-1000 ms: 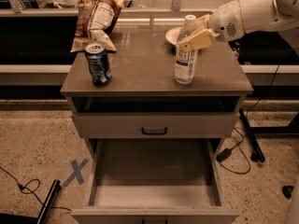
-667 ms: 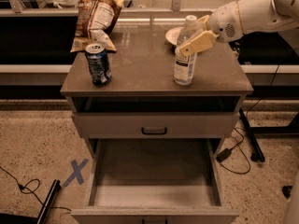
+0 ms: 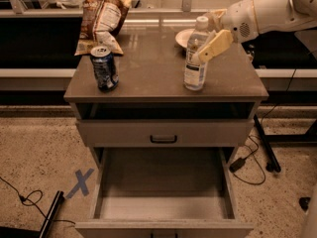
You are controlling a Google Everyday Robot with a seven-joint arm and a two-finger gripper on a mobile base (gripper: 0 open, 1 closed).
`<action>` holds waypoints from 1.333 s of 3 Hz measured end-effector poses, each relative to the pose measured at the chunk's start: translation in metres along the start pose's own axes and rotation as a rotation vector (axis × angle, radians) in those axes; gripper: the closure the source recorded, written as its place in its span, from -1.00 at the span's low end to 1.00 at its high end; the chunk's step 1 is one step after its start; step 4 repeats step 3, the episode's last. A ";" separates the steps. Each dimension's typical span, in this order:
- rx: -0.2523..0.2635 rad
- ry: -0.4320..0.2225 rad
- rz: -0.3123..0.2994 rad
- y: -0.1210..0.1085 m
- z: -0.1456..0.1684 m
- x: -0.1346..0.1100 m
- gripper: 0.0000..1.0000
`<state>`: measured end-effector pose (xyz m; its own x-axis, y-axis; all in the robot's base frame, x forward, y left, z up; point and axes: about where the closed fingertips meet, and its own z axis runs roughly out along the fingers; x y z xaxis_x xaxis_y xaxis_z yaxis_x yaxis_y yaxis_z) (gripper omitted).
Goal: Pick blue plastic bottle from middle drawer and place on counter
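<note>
The blue plastic bottle point(image 3: 195, 63), clear with a white cap and a pale label, stands upright on the counter point(image 3: 148, 68) at its right side. My gripper point(image 3: 204, 39) is at the bottle's upper half, reaching in from the right, with the white arm point(image 3: 262, 11) behind it. The middle drawer point(image 3: 163, 182) is pulled out below, and only its plain grey floor shows inside. The drawer above it point(image 3: 163, 132), with the black handle, is pushed in.
A blue-and-silver soda can point(image 3: 104, 67) stands at the counter's left front. A chip bag point(image 3: 104, 14) lies at the back left. A white bowl point(image 3: 184, 37) sits behind the bottle. Cables point(image 3: 247, 157) and a blue X mark point(image 3: 79, 182) are on the floor.
The gripper has opened wider at the bottle's top. The bottle stands in the same spot.
</note>
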<state>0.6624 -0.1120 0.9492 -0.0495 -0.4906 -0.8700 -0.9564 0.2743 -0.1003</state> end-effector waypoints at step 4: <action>0.014 -0.004 -0.143 0.021 -0.073 -0.052 -1.00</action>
